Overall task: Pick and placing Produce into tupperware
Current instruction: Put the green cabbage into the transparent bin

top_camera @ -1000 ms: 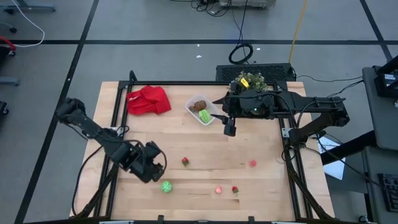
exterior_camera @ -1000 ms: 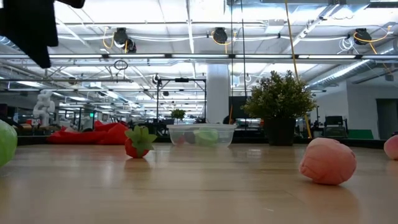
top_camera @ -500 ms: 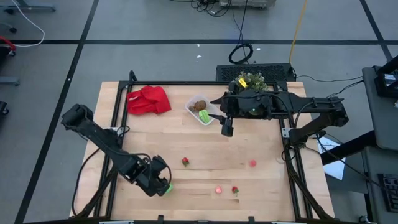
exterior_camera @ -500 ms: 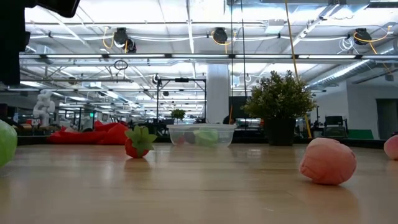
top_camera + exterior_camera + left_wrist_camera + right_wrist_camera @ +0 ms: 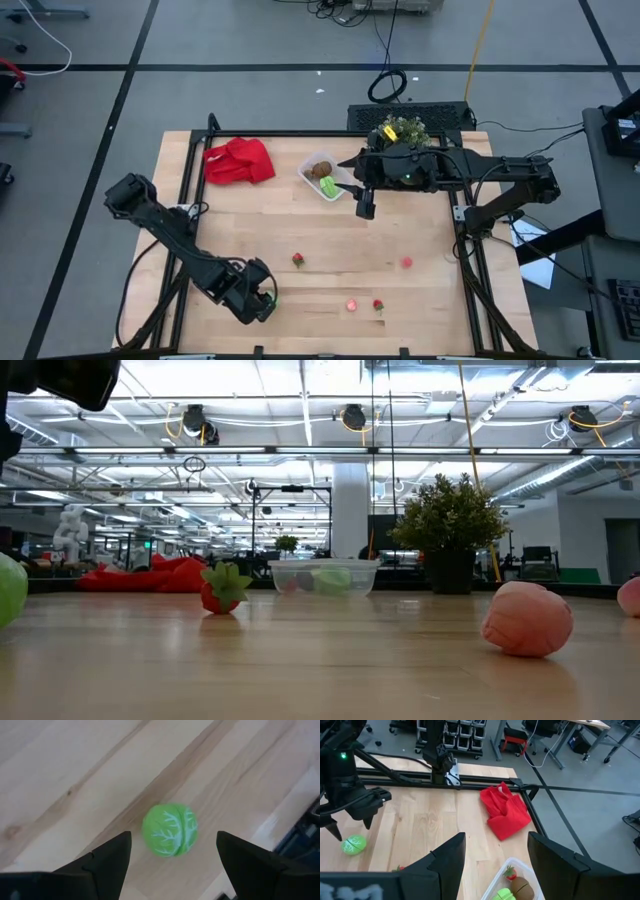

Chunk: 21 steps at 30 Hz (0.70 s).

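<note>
Left gripper jaws spread wide, straddling the green ball near the front tabletop edge, not touching it. Right gripper jaws parted, holding nothing, beside the tupperware at the back. Tupperware holds 1 brown, 1 green, 1 red piece; the red shows only in the right wrist and low views. 4 small red/pink pieces loose on the tabletop. Ball mostly hidden from above.

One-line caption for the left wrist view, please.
Left gripper, fingers open, poised above the green cabbage-like toy on the wooden table.
</note>
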Motion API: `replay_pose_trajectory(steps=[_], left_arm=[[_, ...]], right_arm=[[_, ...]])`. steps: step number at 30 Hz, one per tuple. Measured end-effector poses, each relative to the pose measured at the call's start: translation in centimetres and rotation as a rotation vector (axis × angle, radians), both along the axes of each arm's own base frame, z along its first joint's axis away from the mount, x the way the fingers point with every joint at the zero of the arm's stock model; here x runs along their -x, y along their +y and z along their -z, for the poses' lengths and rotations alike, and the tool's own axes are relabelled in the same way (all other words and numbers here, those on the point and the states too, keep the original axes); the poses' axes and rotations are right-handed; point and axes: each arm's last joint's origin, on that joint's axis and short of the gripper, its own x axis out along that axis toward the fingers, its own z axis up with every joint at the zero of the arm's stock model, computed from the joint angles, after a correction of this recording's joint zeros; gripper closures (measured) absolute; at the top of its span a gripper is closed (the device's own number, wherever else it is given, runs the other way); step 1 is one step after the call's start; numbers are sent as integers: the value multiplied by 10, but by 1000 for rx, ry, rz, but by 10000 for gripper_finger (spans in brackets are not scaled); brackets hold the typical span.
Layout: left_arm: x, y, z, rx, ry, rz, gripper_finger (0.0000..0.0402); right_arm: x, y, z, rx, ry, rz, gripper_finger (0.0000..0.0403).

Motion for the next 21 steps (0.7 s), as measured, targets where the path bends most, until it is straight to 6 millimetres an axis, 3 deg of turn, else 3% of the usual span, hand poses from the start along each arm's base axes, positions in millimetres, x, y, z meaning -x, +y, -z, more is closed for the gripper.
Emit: replay_pose_trajectory(steps=[21], left_arm=[[-6, -7, 17, 15, 46, 13, 108]], right_arm=[[-1, 3, -1, -55, -19, -36, 197]])
